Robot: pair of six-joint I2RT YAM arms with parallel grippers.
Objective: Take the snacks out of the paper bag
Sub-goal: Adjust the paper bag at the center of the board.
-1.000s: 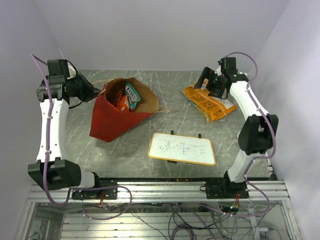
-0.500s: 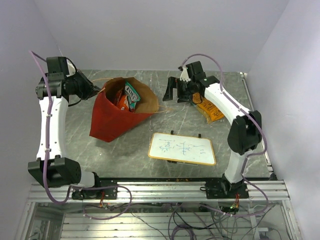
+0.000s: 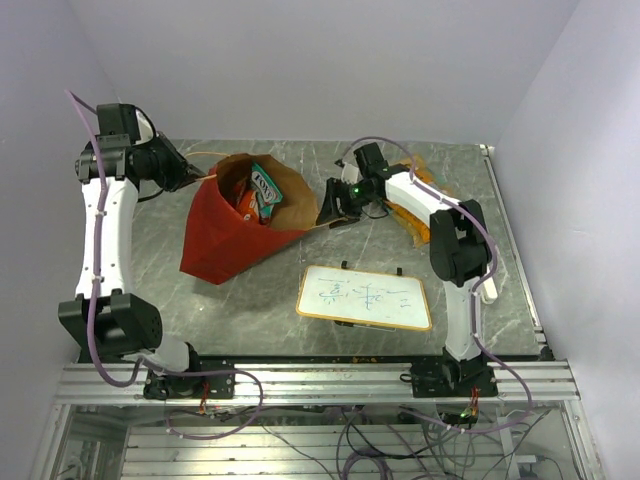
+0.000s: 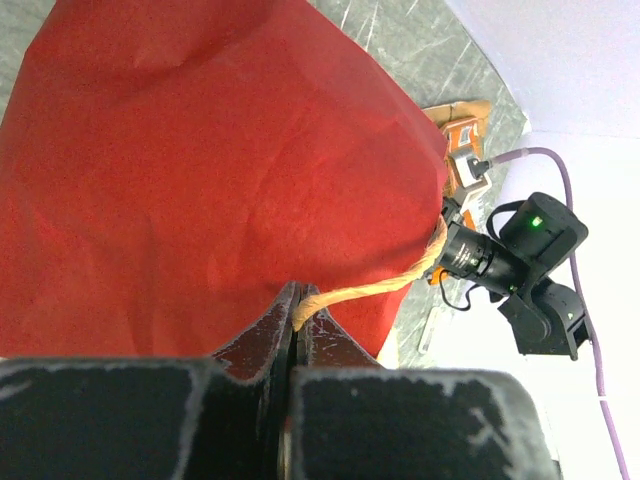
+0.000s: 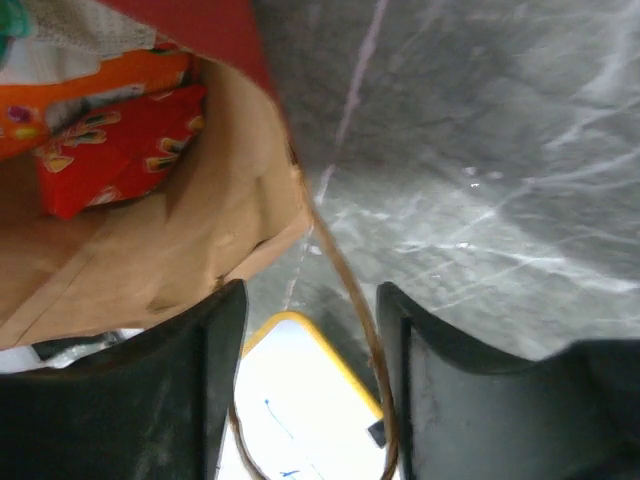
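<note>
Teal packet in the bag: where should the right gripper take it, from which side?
Probably the exposed upper edge of the teal packet, reached through the open mouth of the paper bag, which faces the right gripper. Its lower end is buried among other packets.

The top camera looks steeply down from above the near edge, taking in the whole table point(image 3: 250, 300). The left wrist camera sits close against the red outside of the paper bag point(image 4: 200, 150), which all views share. The right wrist camera faces its brown mouth, upper left of frame.
</note>
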